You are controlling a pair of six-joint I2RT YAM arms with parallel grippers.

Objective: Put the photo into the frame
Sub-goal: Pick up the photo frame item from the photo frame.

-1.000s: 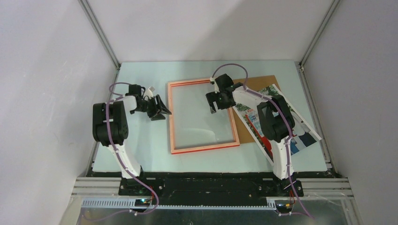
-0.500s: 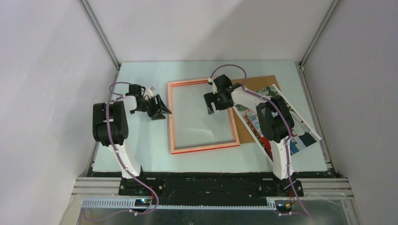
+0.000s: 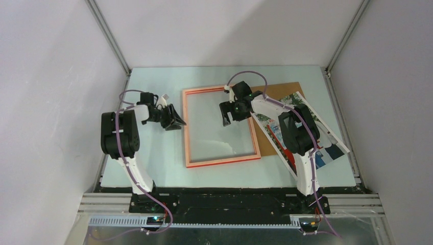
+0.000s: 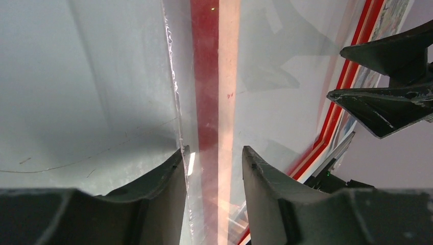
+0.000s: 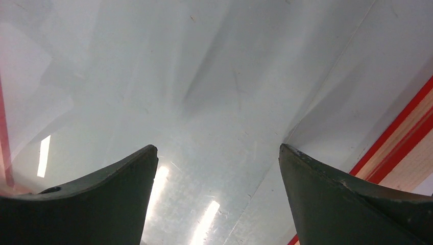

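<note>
Right tool point(image 3: 226, 121), jaws spread, above frame point(image 3: 223, 160).

Frame point(image 3: 186, 127) lies flat mid-table point(image 3: 153, 168). Left gripper point(image 3: 173, 118) sits just off its left edge, right gripper point(image 3: 227, 115) hangs over its far-right inside. Further right, the photo point(image 3: 327, 145) lies on the backing board point(image 3: 278, 92).

Orange-red frame point(image 3: 222, 161) lies flat; colourful photo point(image 3: 333, 147), seemingly face-up, lies askew to its right.
</note>
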